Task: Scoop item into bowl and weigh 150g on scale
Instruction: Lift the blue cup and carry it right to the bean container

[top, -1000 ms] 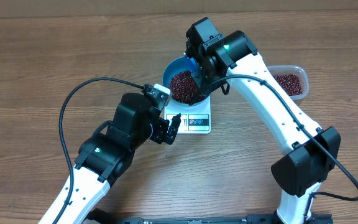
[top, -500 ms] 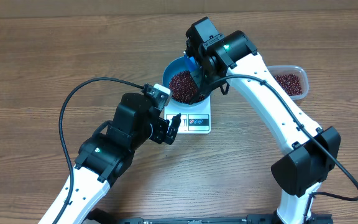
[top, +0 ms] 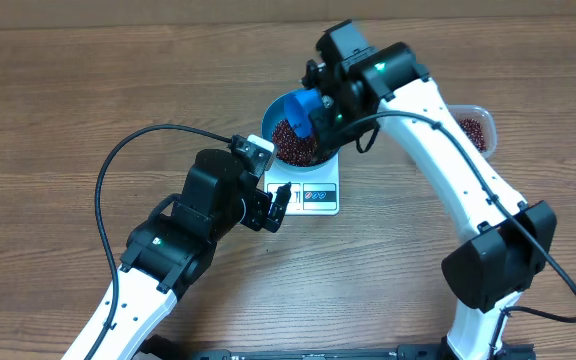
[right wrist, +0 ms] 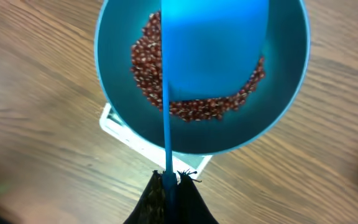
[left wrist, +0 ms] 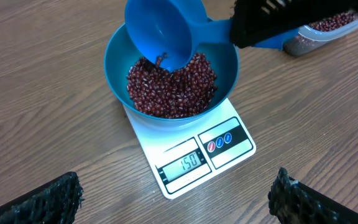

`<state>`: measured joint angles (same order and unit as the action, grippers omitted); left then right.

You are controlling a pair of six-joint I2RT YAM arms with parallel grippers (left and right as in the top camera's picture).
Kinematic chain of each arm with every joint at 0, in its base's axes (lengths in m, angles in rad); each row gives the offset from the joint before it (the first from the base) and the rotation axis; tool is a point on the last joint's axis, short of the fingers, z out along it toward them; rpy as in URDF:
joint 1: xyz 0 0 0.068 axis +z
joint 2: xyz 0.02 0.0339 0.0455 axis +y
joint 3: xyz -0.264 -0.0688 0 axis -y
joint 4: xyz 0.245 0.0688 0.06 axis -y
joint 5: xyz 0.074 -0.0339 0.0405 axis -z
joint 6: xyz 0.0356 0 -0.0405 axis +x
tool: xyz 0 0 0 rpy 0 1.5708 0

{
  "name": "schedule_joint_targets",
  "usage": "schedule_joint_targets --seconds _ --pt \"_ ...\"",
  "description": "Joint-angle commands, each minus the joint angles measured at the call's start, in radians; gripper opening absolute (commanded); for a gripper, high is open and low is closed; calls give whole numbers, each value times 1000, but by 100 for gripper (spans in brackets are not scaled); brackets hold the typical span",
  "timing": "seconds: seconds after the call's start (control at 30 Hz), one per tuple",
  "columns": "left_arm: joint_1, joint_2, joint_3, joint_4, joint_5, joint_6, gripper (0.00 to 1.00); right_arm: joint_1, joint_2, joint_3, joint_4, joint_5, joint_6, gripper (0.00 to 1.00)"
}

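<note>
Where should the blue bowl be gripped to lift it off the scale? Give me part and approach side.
Pinch the bowl by its rim, at the left edge in the left wrist view, from above, one finger inside the wall, one outside. The wall is thin and flares upward, the beans sit below the rim there, and the scoop hangs over the far side.

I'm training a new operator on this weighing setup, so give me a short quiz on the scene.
1. True or false: the left gripper holds the scoop.
2. The bowl stands on: A the scale, B the scoop, C the left gripper.
3. Fill in: the display reads ___.
Key: 1 false, the right gripper holds it; 2 A; 3 150.
</note>
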<state>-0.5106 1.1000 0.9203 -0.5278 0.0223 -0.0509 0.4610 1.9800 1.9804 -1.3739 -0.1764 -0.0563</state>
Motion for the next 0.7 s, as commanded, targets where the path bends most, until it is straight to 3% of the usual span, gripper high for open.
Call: schedule_joint_targets --seconds 0.0,0.43,0.67 --pt "0 6 -9 1 0 -9 100 -40 -41 24 2 -143 3 4" --pt "0 6 -9 1 0 -9 100 -171 -49 25 -53 -342 3 4" --pt "0 6 -9 1 0 -9 100 -272 -119 25 -52 -354 3 4"
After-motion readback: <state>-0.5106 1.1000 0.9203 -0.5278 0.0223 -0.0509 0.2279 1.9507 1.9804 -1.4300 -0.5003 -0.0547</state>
